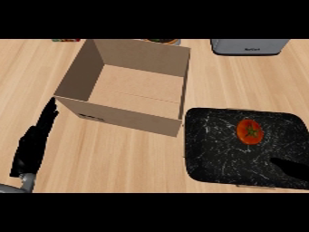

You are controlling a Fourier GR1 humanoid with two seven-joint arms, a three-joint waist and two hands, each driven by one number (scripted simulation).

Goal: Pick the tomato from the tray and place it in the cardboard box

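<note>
Nothing is done yet: the tomato (249,131) lies on the tray (214,158), the cardboard box (127,111) beside it holds nothing, the right hand (298,171) hovers open and empty, the left hand (35,142) rests open.

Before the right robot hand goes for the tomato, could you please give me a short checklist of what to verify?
1. Tomato lies on the tray, unobstructed: ok.
2. Cardboard box open at the top, nothing visible inside: ok.
3. Right robot hand over the tray's near right corner, holding nothing: ok.
4. Right robot hand's fingers open for the grasp: cannot tell.
5. Left robot hand open on the counter beside the box, out of the way: ok.
</note>
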